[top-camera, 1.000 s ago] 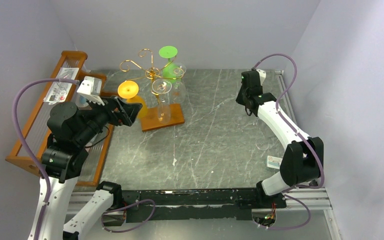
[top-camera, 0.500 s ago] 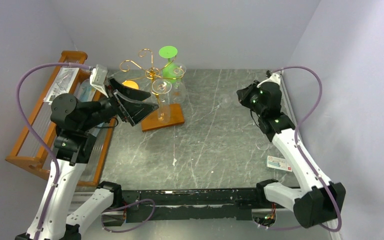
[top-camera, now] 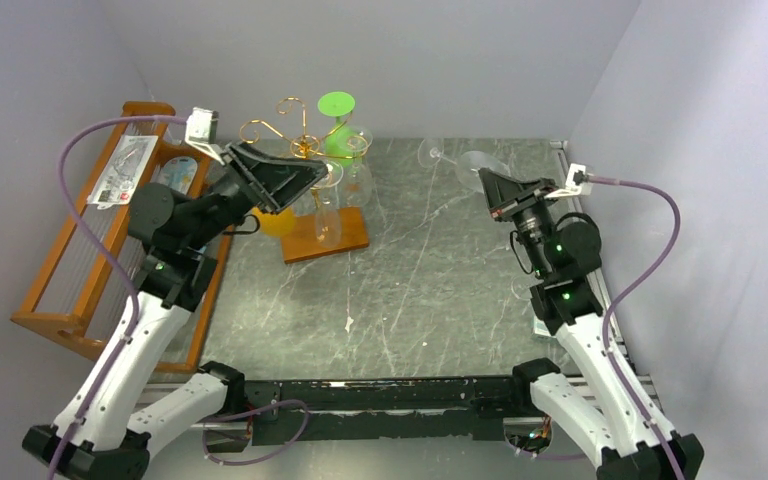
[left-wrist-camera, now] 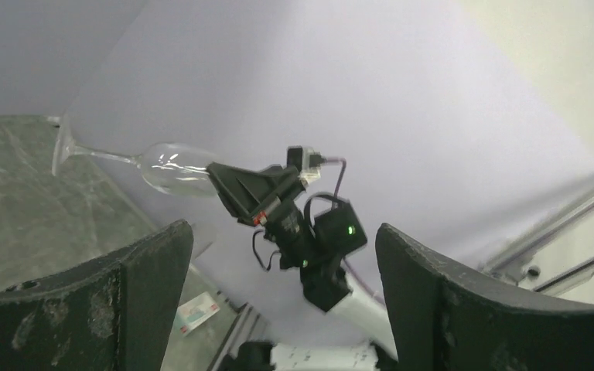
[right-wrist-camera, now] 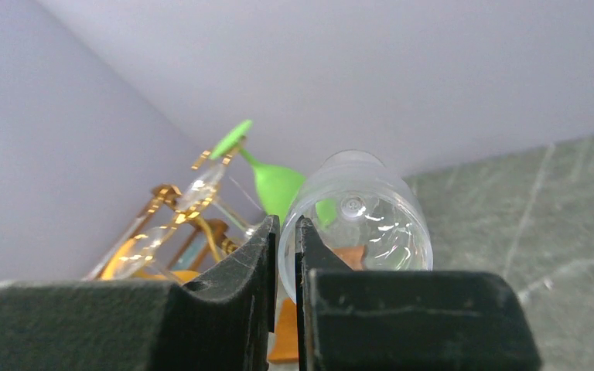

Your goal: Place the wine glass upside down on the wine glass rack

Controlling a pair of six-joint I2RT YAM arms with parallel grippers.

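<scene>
The wine glass rack (top-camera: 298,135) is a gold wire tree on a brown wooden base (top-camera: 345,238) at the back left. A green glass (top-camera: 338,122), an orange glass (top-camera: 276,220) and clear glasses (top-camera: 325,200) hang on it upside down. My right gripper (top-camera: 490,190) is shut on the rim of a clear wine glass (top-camera: 472,165) held on its side in the air, its foot toward the rack. The right wrist view shows the fingers (right-wrist-camera: 259,255) pinching the rim of this glass (right-wrist-camera: 363,224). My left gripper (top-camera: 295,185) is open and empty, raised beside the rack, facing the held glass (left-wrist-camera: 172,166).
A large brown wooden shelf (top-camera: 55,320) with clear ribbed panels stands along the left wall. A small printed card (left-wrist-camera: 197,313) lies on the grey marbled table (top-camera: 430,290) near the right arm. Walls close in on three sides.
My right arm has swung up and back toward the middle, now holding the clear glass sideways in the air. My left gripper has lifted and turned from the orange glass toward the right.
</scene>
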